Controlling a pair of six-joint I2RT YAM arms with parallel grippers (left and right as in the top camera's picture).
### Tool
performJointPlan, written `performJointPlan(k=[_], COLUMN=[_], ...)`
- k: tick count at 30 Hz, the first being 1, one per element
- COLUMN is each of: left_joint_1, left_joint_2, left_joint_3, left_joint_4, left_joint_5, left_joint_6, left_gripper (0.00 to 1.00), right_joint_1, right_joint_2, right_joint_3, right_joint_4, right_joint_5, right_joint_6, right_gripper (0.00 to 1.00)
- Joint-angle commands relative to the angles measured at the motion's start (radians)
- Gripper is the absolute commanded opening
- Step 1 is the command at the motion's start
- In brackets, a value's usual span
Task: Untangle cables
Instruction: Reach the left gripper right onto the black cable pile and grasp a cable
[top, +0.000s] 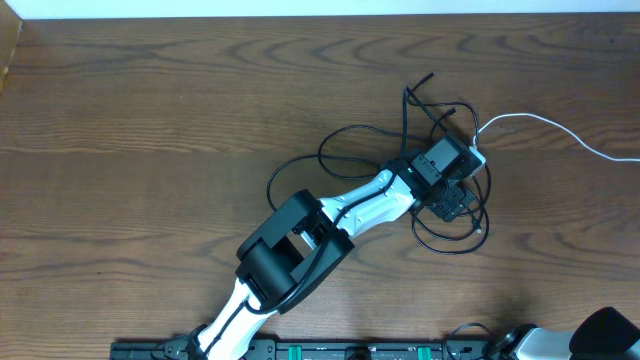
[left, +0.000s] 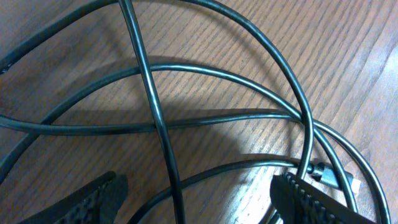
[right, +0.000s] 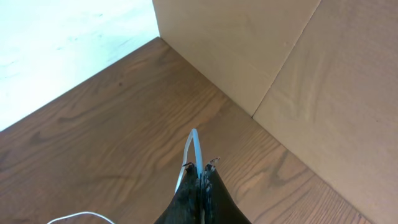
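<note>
Left gripper (left: 199, 188) is hanging low over the knot, ribbed fingers spread, several strands of the thin black round-sheathed cable (left: 158, 112) lying between them. Nothing pinched yet.

Right gripper (right: 200, 171) is sitting pressed together, pinching the thin white cable (right: 194, 144). A short loop of it is poking up out of the tips.

Where it is: the black cable is lying in overlapping loops on the brown wood-grain table (top: 150, 120), right of centre. The white one is leaving the tangle and running off toward the right edge.

Handling, my read:
- Both cords are looking light and floppy with a smooth sheath, so they're likely sliding rather than resisting.
- The black one is keeping springy coils, so loops are probably shifting as soon as one strand gets pulled.
- Far thinner than the fingers, so a grab needs to go right down to the wood.

Where to grab: a single strand clear of the crossings, or near the small black plug end (left: 323, 172) by the right finger. Avoid the spot where three strands are stacking.

In the way: the left arm's dark camera box (top: 445, 160) is covering the knot core from above, so I can't tell how the white is threading through. A tan cardboard wall (right: 249, 43) is standing close behind the right gripper, limiting pull room that way.
</note>
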Motion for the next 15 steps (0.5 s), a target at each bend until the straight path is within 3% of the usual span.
performJointPlan(k=[1,6,9,13,15], left_joint_1=[-0.005,-0.016,-0.015,-0.016,-0.015], left_joint_2=[0.021,0.038,0.038,0.038,0.038], left_joint_3=[0.014,0.014,0.014,0.014,0.014], left_joint_4=[-0.005,-0.011,-0.012,-0.015,-0.015], left_joint_5=[0.015,0.014,0.012,0.0,-0.015], left_joint_6=[0.012,0.023,0.027,0.045,0.045], left_gripper=[0.78,0.71,0.61,0.29,0.23], right_joint_1=[0.008,0.008,0.008,0.008,0.008], right_joint_2=[0.001,0.001,0.001,0.001,0.001], right_joint_3=[-0.004,-0.004,-0.004,-0.004,-0.004], right_joint_4=[0.002,0.002,0.002,0.002,0.002], right_joint_5=[-0.006,-0.006,-0.006,-0.014,-0.014], right_joint_6=[0.013,0.013,0.013,0.013,0.013], right_gripper=[0.01,0.01,0.01,0.01,0.01])
